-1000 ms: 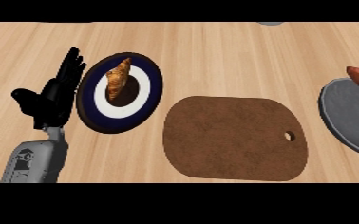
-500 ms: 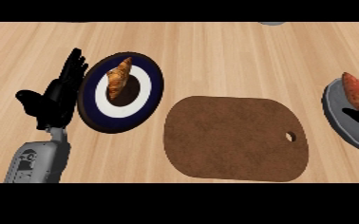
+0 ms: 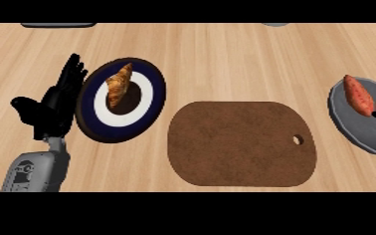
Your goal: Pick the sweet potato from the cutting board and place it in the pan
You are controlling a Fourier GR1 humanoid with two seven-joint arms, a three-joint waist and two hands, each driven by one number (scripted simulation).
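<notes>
On the wooden counter (image 3: 220, 59), the sweet potato (image 3: 360, 102) lies in the pan (image 3: 343, 122), the cutting board (image 3: 238, 144) bare. The placing looks done. The left hand (image 3: 55, 107) rests open; only a fingertip of the right is seen.

One sweet potato (image 3: 360, 101), lying in one grey pan (image 3: 345, 120) at the right edge. One brown cutting board (image 3: 241, 143) at centre, one dark blue-and-white plate (image 3: 147, 110) with one croissant (image 3: 118, 85) on it. One hand (image 3: 53, 108) showing, at the left, and a fingertip of the other at the right edge.
</notes>
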